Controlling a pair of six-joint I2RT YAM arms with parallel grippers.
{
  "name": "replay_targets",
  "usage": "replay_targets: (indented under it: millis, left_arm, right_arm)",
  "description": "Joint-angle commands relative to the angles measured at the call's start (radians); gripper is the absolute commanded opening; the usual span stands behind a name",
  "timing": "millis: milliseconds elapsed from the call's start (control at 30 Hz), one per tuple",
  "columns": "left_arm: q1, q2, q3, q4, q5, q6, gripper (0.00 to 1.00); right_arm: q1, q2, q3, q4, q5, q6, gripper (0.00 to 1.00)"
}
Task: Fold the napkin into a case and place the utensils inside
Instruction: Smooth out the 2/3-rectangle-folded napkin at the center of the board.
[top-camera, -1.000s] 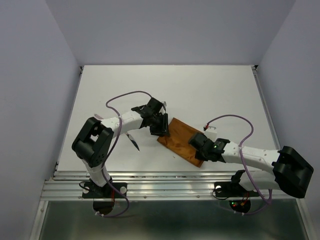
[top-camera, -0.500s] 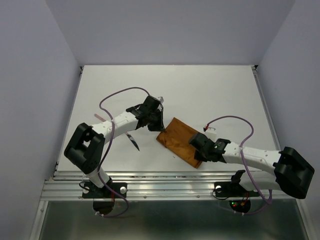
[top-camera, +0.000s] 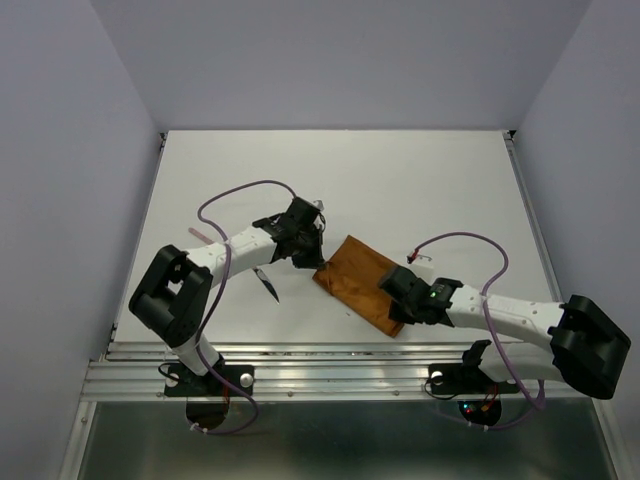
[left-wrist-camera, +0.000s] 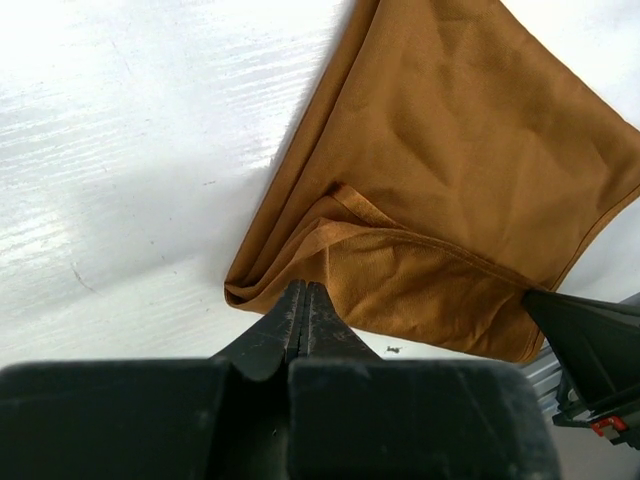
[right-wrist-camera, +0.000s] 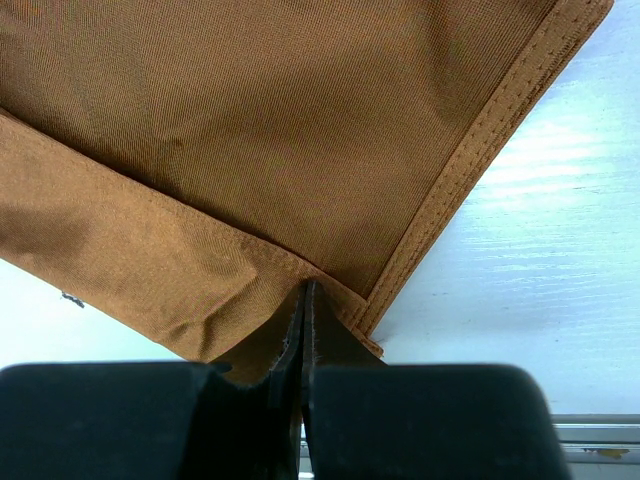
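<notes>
Folded napkin pinched at two corners on a white table

The table (top-camera: 440, 190) is plain matte white, ending in ribbed aluminium rails (top-camera: 330, 362) at the near edge and closed in by pale lavender-grey walls (top-camera: 330, 60) on three sides. The rust-orange napkin (top-camera: 358, 275) lies flat as a layered rectangle, its long axis slanting from far-left to near-right between the two sets of fingers. The left gripper (top-camera: 317, 263) is clenched on the folded edge at the napkin's left corner, the cloth fanning out ahead of its tips. The right gripper (top-camera: 397, 314) is clenched on the stitched hem at the near-right corner. One dark-tipped utensil (top-camera: 267, 284) lies on the table just left of the left fingers, apart from the cloth.
</notes>
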Motion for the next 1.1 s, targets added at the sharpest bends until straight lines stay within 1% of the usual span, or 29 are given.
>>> replay_targets:
  millis: [0,200,333,467,633,700,733,767,833,900,1000,1033,1067]
  left_arm:
    - [-0.002,0.029,0.052,0.020,-0.020,0.017,0.00]
    - [-0.004,0.131,0.102,0.048,0.038,0.032,0.00]
    - [-0.004,0.180,0.115,0.063,0.046,0.032,0.00]
    - [-0.005,0.205,0.122,0.079,0.048,0.032,0.00]
    - [-0.004,0.249,0.139,0.094,0.057,0.036,0.00]
    - [-0.005,0.266,0.161,0.094,0.060,0.040,0.00]
    - [-0.005,0.282,0.168,0.091,0.066,0.042,0.00]
    - [-0.004,0.289,0.182,0.091,0.067,0.046,0.00]
    - [-0.004,0.299,0.193,0.085,0.067,0.051,0.00]
    - [-0.004,0.297,0.205,0.080,0.058,0.057,0.00]
    - [-0.004,0.293,0.219,0.072,0.052,0.065,0.00]
    - [-0.004,0.293,0.225,0.072,0.058,0.072,0.00]
    - [-0.004,0.294,0.228,0.071,0.063,0.077,0.00]
  right_arm:
    - [-0.002,-0.012,-0.022,-0.017,-0.015,0.014,0.01]
    - [-0.002,-0.012,-0.024,-0.010,-0.024,0.015,0.01]
    - [-0.002,-0.015,-0.034,-0.002,-0.040,0.021,0.01]
    - [-0.002,-0.020,-0.071,0.049,-0.107,0.032,0.01]
    - [0.064,-0.031,-0.094,0.079,-0.126,0.121,0.01]
    - [0.100,-0.017,-0.096,0.108,-0.126,0.148,0.01]
    - [0.139,-0.006,-0.087,0.119,-0.129,0.173,0.01]
    - [0.159,0.027,-0.076,0.133,-0.130,0.181,0.01]
    - [0.192,0.069,-0.038,0.112,-0.104,0.188,0.01]
    - [0.214,0.106,0.039,0.020,-0.037,0.205,0.01]
    - [0.214,0.066,0.099,-0.080,0.040,0.204,0.04]
    - [0.214,0.011,0.113,-0.098,0.099,0.175,0.11]
    - [0.214,-0.018,0.145,-0.127,0.127,0.156,0.15]
